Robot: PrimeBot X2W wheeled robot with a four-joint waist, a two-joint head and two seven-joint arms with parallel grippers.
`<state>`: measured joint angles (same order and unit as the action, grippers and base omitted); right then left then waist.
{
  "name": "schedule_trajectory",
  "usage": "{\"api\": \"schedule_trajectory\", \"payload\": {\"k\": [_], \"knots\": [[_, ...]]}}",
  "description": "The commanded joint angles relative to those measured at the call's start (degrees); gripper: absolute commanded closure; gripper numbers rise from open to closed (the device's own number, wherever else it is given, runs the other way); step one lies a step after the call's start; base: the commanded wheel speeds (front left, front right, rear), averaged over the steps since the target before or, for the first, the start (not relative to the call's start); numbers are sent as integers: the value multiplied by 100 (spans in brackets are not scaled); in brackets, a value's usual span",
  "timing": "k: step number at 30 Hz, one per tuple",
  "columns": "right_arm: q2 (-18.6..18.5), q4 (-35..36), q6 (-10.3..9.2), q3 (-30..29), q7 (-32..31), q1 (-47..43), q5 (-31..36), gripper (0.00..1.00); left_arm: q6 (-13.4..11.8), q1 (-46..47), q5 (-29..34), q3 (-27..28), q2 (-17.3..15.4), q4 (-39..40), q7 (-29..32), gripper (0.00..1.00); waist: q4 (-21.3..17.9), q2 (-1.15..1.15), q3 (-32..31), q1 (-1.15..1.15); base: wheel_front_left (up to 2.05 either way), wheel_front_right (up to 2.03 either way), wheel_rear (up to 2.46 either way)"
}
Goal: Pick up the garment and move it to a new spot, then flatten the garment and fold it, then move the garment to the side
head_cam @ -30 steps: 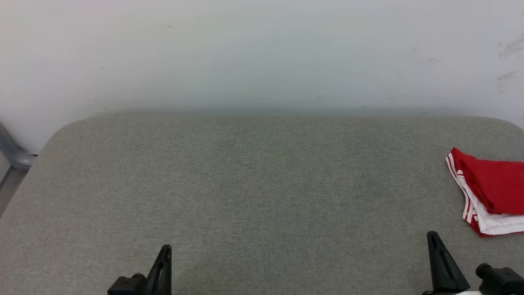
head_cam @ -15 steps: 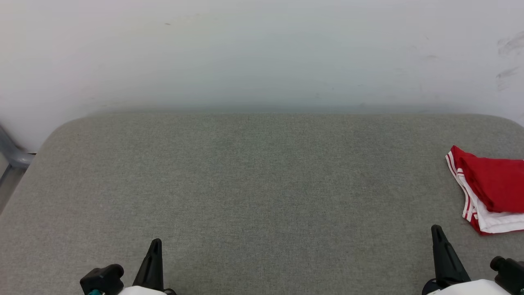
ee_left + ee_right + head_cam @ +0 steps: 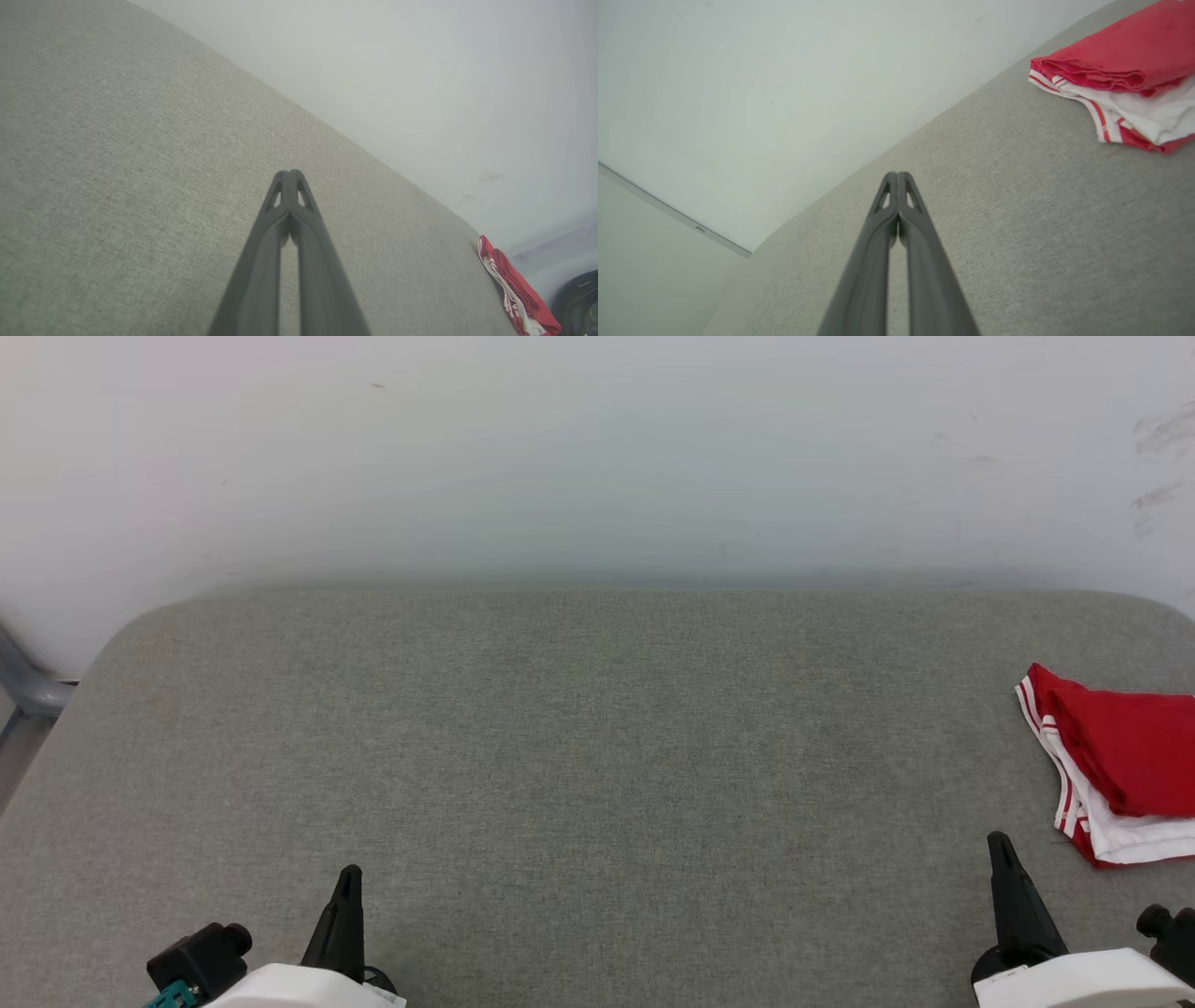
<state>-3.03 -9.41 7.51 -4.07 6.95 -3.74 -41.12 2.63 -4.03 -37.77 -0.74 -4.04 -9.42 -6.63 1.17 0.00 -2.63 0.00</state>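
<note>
The garment (image 3: 1125, 761) lies folded at the right edge of the grey fabric surface, red layer on top, white sleeve with red stripe trim below. It also shows as the garment (image 3: 1120, 70) at upper right and the garment (image 3: 514, 289) far at lower right. No print is visible. My left gripper (image 3: 347, 882) is shut and empty near the front left; in the left wrist view its tips (image 3: 289, 175) touch. My right gripper (image 3: 999, 845) is shut and empty, left of and nearer than the garment; its tips (image 3: 898, 176) meet.
The grey fabric surface (image 3: 597, 756) stretches wide between both grippers. A pale wall (image 3: 597, 457) rises behind it. A grey metal bar (image 3: 23, 686) stands at the far left edge. A dark round object (image 3: 579, 303) sits beyond the surface's right end.
Both grippers have moved a little forward and slightly outward, with the pale forearms coming into view. The left one shifted further left. The garment has stayed in place.
</note>
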Motion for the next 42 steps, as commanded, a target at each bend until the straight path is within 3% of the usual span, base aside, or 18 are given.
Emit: {"api": "schedule_trajectory", "payload": {"k": [1,16,42], "knots": [[-19,41,0,-21,-60,182,-262,100,50,187,-263,64,-1,39,56,100,-3,0,6,0,0,0,0],[-19,-83,-1,-70,-388,406,-1517,100,166,416,-1594,240,27,-86,385,100,-24,0,58,0,0,0,0],[-15,-242,-2,-138,-785,678,-3027,100,302,695,-3197,448,64,-242,780,100,-56,0,134,0,0,0,0]]}}
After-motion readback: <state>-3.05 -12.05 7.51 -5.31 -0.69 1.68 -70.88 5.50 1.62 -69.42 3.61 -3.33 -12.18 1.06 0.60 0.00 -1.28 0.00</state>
